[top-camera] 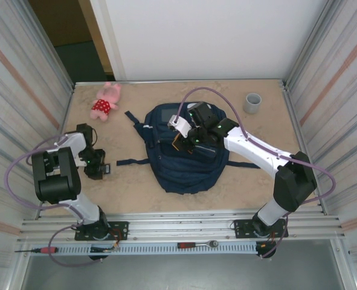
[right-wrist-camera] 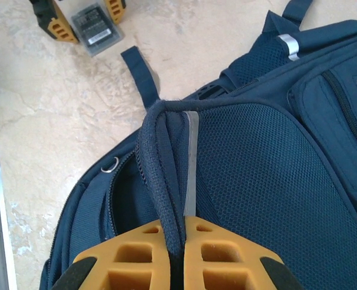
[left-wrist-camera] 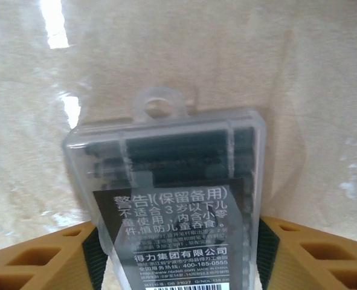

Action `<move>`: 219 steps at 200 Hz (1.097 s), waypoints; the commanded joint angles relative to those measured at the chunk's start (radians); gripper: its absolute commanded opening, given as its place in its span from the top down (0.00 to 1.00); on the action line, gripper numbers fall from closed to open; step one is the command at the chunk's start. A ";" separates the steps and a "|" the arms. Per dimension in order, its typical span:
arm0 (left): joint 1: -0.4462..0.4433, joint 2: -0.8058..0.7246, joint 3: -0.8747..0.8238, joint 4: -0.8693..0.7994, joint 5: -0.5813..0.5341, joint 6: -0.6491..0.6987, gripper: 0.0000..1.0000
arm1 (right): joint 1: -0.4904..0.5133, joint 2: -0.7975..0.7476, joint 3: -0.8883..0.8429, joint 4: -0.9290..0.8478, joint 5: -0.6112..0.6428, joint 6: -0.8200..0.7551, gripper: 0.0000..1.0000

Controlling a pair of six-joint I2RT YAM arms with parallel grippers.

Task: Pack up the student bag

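My left gripper (left-wrist-camera: 178, 257) is clamped on a clear plastic case (left-wrist-camera: 166, 163) with a Chinese label, low over the left side of the table (top-camera: 136, 193). Pink plush toy (top-camera: 106, 101) sits far left. The student bag (top-camera: 178, 172) lies mid-table, front up, long axis near-to-far; can't tell which end is the top. My right gripper (right-wrist-camera: 175, 248) is pinched tight on a raised fold of its navy fabric. Grey cup (top-camera: 252, 103) stands far right.

Wht/blk arms (top-camera: 250, 148), purple cables (top-camera: 21, 163), yellow gripper fingers (left-wrist-camera: 178, 229) (right-wrist-camera: 177, 228).
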 commanded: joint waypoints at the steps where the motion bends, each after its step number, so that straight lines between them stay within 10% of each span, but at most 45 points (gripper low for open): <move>1: 0.006 -0.091 -0.029 -0.104 -0.012 -0.010 0.39 | 0.007 -0.059 0.010 -0.021 -0.025 0.042 1.00; 90: -0.241 -0.424 -0.020 -0.143 0.056 0.113 0.49 | -0.082 -0.015 0.105 -0.066 -0.098 0.065 1.00; 170: -0.598 -0.515 0.148 0.006 -0.147 0.799 0.53 | -0.159 -0.010 0.143 -0.143 -0.172 0.027 1.00; 219: -0.607 -0.620 0.140 0.172 0.260 1.446 0.59 | -0.204 -0.004 0.171 -0.183 -0.268 0.030 1.00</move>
